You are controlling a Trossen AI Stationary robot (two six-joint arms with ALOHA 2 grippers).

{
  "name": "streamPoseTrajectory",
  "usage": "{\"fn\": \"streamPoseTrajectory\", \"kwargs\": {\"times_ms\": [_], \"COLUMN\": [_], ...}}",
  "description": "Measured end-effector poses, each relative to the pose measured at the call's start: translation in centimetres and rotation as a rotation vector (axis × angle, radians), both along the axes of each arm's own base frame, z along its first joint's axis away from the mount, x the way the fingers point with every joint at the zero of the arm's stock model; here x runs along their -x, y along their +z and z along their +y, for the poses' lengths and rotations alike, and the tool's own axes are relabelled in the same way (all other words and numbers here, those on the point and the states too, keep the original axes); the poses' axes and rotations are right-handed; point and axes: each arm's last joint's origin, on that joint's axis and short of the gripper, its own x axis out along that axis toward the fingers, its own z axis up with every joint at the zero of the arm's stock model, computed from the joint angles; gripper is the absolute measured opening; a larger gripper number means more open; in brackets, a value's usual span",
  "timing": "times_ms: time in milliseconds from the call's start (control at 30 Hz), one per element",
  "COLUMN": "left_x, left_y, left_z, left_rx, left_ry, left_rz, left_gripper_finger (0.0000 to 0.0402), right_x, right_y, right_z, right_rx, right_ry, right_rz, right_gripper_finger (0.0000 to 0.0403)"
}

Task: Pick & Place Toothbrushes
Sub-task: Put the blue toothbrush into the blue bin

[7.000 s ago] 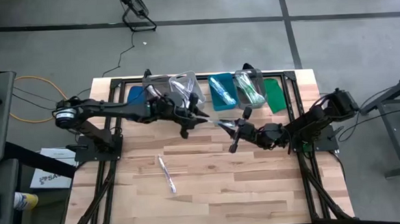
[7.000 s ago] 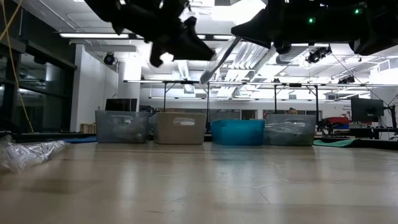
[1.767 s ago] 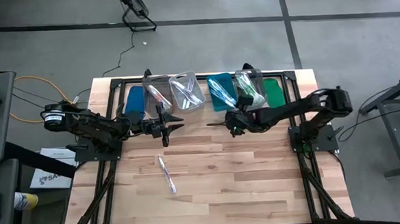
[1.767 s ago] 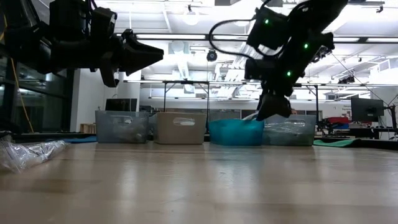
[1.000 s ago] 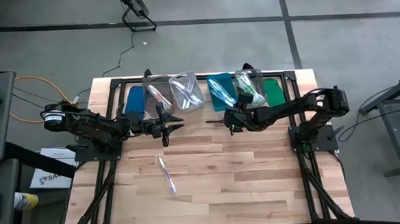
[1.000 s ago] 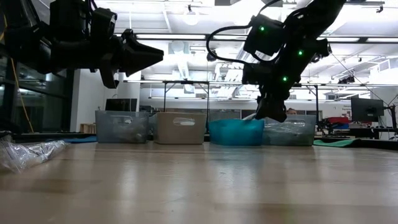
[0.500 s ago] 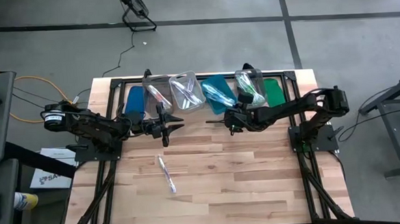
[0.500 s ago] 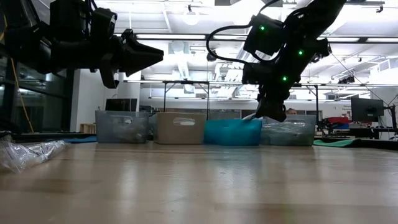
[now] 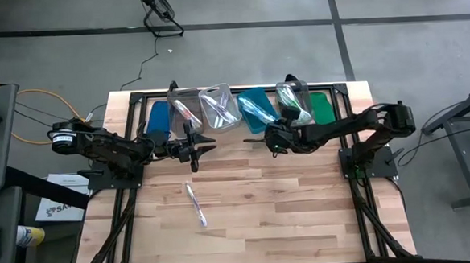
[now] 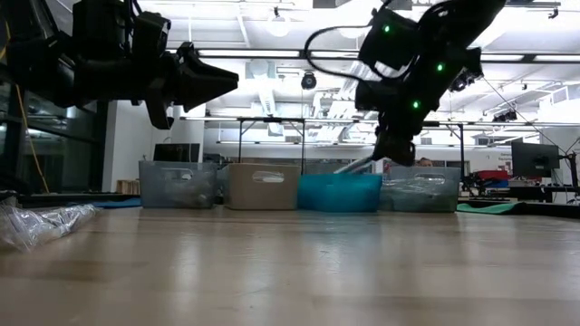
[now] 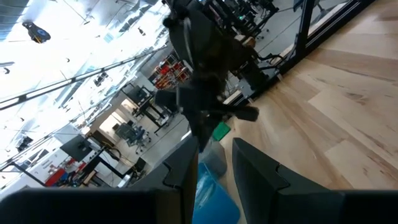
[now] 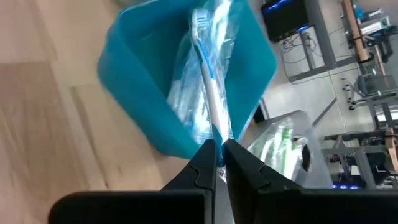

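Pinching a blue-and-white toothbrush (image 12: 208,87) by its handle end, right hand (image 9: 273,141) sits at the near rim of the teal bin (image 9: 254,112), fingers pressed together on it. Brush head points out over the bin interior, where more wrapped toothbrushes (image 12: 186,106) lie. In the low view the held brush angles down-left from the hand toward the bin top (image 10: 340,192).

Left hand (image 9: 203,141) hovers above the desk (image 9: 304,216) just in front of the grey bin (image 9: 184,112) and clear bin (image 9: 219,107), fingers slightly apart with nothing between them.

Bin row along the far desk edge: grey, clear, teal, then another clear bin (image 9: 293,102) with green-accented brushes. Teal bin sits skewed relative to its neighbours. Blue lid (image 9: 158,115) lies left of the row, green lid (image 9: 322,111) right of it.

One wrapped toothbrush (image 9: 195,204) lies alone mid-desk, well apart from both hands.
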Motion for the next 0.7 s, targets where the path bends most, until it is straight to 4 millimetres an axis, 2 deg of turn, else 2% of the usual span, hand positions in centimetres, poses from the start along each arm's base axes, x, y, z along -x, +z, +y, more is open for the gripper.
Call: {"fn": "streamPoseTrajectory", "kwargs": {"times_ms": [400,533,700], "left_x": [0.0,0.0,0.0], "left_y": [0.0,0.0,0.0], "left_z": [0.0,0.0,0.0], "left_rx": [-0.002,-0.014,-0.016], "left_ry": [0.004,0.006,0.006], "left_rz": [0.0,0.001,0.0], "left_gripper_finger": [0.0094,0.0094,0.0094], "right_x": [1.1,1.1,0.9], "right_y": [3.2,3.3,2.3], "right_z": [0.0,-0.6,-2.2], "right_rx": [0.018,-0.035,-0.108], "right_ry": [-0.023,-0.063,-0.11], "right_rz": [-0.128,-0.202,-0.221], "right_gripper_finger": [0.001,0.0009,0.001]}}
